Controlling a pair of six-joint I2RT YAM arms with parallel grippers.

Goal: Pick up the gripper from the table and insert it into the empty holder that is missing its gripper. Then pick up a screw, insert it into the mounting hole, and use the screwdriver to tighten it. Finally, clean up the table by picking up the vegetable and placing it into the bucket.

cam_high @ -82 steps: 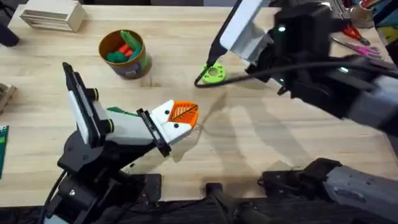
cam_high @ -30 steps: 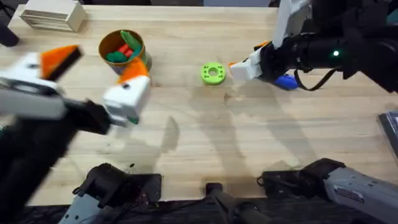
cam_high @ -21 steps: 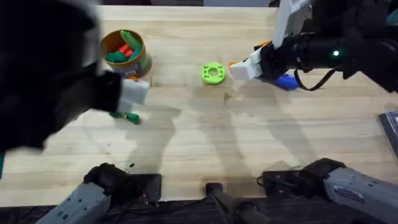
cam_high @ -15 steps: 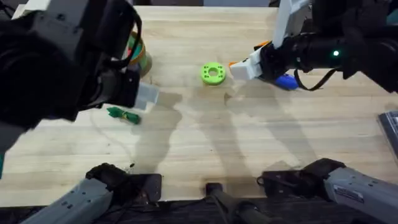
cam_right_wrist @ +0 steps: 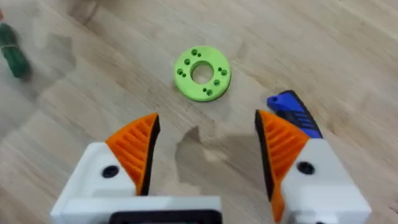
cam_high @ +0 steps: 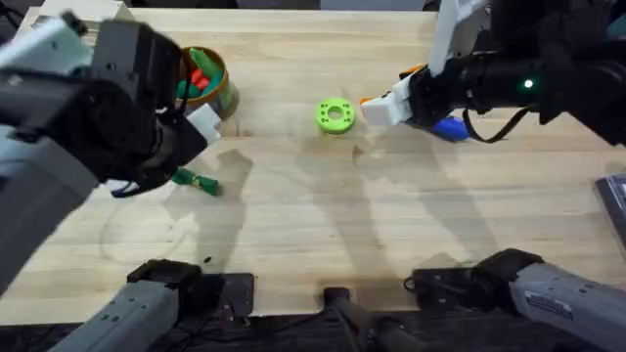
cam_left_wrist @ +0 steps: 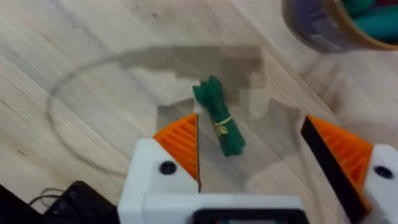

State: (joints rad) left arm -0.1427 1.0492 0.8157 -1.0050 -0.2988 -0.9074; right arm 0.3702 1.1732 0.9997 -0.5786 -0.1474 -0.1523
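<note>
Your left gripper [cam_left_wrist: 252, 155] hangs spread over the vegetable [cam_left_wrist: 219, 116], bare wood on both sides. The bucket [cam_high: 217, 93], toward the tabletop's far-left corner, stands close beside. The tabletop's middle and near edge lie open.

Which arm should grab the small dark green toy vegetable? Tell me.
The left. Its open tool hangs right above the small dark green toy vegetable; the right tool sits far off by the bright green ring.

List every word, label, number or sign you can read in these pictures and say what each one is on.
None can be read.
The tub has a dark label on its side, too blurred to read.
The green ring, the toy vegetable and the blue screwdriver carry no writing that shows.
</note>
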